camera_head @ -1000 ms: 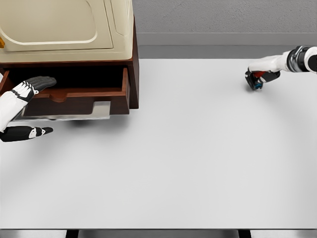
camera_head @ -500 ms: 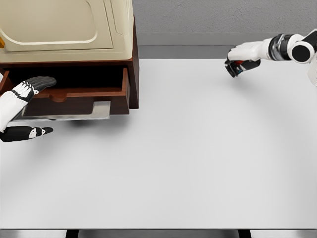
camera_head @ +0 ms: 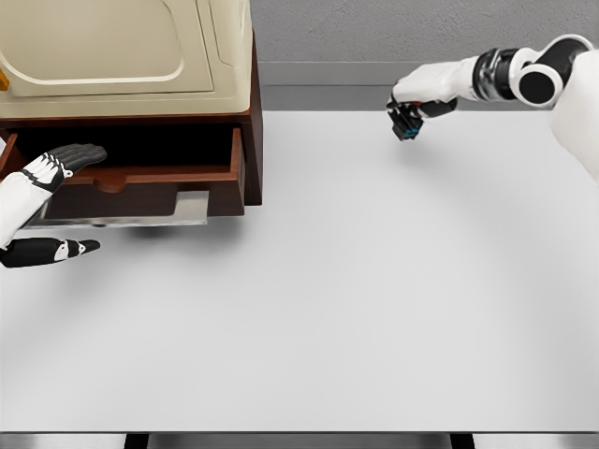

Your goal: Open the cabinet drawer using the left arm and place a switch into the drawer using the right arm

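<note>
Drawer (camera_head: pixel 140 178) open, left hand (camera_head: pixel 58 166) resting on its front, fingers relaxed. Right hand (camera_head: pixel 412 110) grips the switch (camera_head: pixel 406 129) above the table (camera_head: pixel 374 299), well right of cabinet (camera_head: pixel 131 56). Left: carry over, drop in.

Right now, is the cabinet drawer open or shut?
Open. The drawer is pulled out of the cabinet, its dark interior shows, and the left hand rests on its front edge.

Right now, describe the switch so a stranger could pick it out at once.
Start at the white table and look to its far edge, right of the cabinet. There the right robot hand holds the switch, a small dark block with a blue patch, the only loose object in view.
</note>
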{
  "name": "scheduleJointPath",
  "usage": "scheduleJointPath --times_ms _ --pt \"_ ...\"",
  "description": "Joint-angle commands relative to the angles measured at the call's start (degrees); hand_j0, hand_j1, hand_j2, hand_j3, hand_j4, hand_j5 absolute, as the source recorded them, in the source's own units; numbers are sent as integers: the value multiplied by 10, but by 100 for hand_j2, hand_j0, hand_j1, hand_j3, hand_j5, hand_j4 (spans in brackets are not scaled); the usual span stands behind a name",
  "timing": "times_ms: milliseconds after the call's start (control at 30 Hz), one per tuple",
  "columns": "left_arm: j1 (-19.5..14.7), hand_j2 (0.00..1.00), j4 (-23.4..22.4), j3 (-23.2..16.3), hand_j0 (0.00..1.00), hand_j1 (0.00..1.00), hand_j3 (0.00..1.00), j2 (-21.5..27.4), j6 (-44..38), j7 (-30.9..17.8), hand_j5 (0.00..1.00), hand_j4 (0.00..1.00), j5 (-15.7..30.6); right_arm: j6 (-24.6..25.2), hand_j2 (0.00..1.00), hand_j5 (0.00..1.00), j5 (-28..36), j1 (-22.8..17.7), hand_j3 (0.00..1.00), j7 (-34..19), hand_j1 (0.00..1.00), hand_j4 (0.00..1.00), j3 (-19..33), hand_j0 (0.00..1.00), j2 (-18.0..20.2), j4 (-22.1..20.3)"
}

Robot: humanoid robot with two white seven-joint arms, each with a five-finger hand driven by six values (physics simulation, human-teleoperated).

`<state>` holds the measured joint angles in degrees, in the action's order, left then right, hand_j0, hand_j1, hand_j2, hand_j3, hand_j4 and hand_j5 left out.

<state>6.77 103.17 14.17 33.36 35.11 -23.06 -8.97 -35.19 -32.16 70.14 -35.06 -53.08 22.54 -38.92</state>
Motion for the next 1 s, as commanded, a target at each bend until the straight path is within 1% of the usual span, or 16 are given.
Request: scheduleJointPath --times_ms 0,67,133,233,333,400,467,500,567,633,667,833,900,967 --pt "0 100 0 0 100 100 100 0 -1 1 100 100 4 2 28 28 7 0 28 1 28 28 2 28 0 -26" --pt "0 100 0 0 100 100 100 0 -1 0 100 100 4 2 28 28 12 1 28 1 28 28 0 28 -1 -31" --pt "0 100 0 0 100 100 100 0 -1 0 100 100 4 2 29 29 13 1 29 1 29 29 -1 29 -1 -53" --pt "0 100 0 1 100 100 100 0 -1 0 100 100 4 2 29 29 13 2 29 1 29 29 -8 29 -17 -59" --pt "0 100 0 0 100 100 100 0 -1 0 100 100 4 2 29 29 13 3 29 1 29 29 -13 29 -15 -107" --pt "0 100 0 0 100 100 100 0 -1 0 100 100 4 2 29 29 14 2 29 1 29 29 -27 29 -11 -153" --pt "0 100 0 1 100 100 100 0 -1 0 100 100 4 2 29 29 17 1 29 1 29 29 -38 29 4 -211" --pt "0 100 0 0 100 100 100 0 -1 0 100 100 4 2 29 29 34 1 29 1 29 29 -46 29 13 -239" --pt "0 100 0 0 100 100 100 0 -1 0 100 100 4 2 29 29 46 0 29 1 29 29 -54 29 22 -287" --pt "0 100 0 1 100 100 100 0 -1 0 100 100 4 2 29 29 47 0 29 1 29 29 -62 29 30 -323" --pt "0 100 0 0 100 100 100 0 -1 0 100 100 4 2 29 29 58 0 29 1 29 29 -63 29 31 -338" --pt "0 100 0 0 100 100 100 0 -1 0 100 100 4 2 29 29 66 2 29 1 29 29 -70 29 31 -382" --pt "0 100 0 0 100 100 100 0 -1 0 100 100 4 2 29 29 88 3 29 1 29 29 -72 29 29 -389" --pt "0 100 0 0 100 100 100 0 -1 0 100 100 4 2 29 29 93 4 29 1 29 29 -73 29 25 -389"
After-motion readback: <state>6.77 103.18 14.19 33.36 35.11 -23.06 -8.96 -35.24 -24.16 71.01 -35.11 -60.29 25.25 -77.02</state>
